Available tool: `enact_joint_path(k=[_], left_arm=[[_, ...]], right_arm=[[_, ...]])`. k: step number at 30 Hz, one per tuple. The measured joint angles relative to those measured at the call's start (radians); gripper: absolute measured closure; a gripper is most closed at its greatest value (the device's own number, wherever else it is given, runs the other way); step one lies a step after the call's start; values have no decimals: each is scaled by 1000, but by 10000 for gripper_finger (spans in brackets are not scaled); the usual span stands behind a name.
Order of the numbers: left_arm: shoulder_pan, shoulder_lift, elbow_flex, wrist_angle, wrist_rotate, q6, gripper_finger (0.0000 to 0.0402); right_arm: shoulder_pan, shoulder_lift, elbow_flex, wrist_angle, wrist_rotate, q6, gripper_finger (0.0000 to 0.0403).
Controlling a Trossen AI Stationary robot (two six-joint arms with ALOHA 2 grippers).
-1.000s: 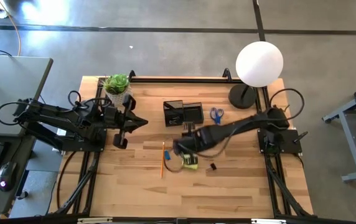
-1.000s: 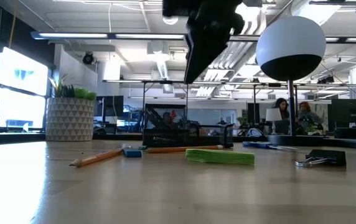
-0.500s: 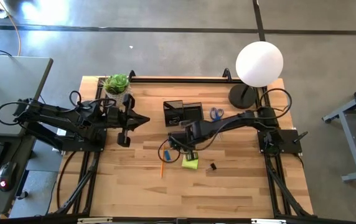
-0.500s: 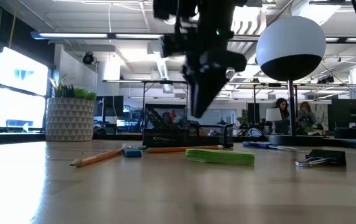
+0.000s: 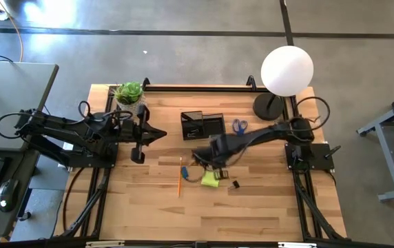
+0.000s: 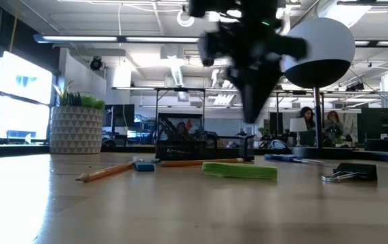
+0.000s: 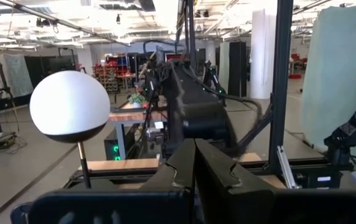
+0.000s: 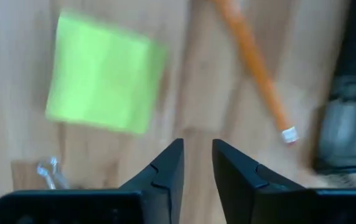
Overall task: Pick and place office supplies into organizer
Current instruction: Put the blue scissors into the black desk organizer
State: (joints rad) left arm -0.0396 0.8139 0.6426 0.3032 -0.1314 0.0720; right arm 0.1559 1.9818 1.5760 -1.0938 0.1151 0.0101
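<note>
The right gripper [image 8: 196,163], jaws slightly parted and empty, is held above the sticky note pad [image 8: 103,73]; left jaws are closed.

The table's [image 5: 266,207] near edge and corners lie bare, while the lamp [image 5: 286,72] and plant [image 5: 129,92] block its far corners.

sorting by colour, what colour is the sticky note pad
Yellow-green; the sticky note pad shows best in the right wrist view.

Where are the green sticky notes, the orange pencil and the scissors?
Sticky notes [image 8: 103,74]: right wrist view, middle of the green pad's top.
Pencil [image 5: 180,183]: high view, middle of the orange shaft.
Scissors [image 5: 239,126]: high view, on the blue handles.
</note>
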Motion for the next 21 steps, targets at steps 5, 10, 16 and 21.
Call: enact_joint_path(k=[5, 10, 16, 21], left_arm=[[0, 0, 0, -1, 0, -24, 401], [0, 0, 0, 8, -19, -25, 401], [0, 0, 0, 15, -61, -20, 401], [0, 0, 0, 15, -71, -17, 401]], right_arm=[[22, -219, -348, 134, 73, 144, 335], [17, -510, -591, 322, 100, 287, 344], [-44, -695, -710, 344, 216, 442, 331], [-123, -714, -758, 340, 198, 536, 284]])
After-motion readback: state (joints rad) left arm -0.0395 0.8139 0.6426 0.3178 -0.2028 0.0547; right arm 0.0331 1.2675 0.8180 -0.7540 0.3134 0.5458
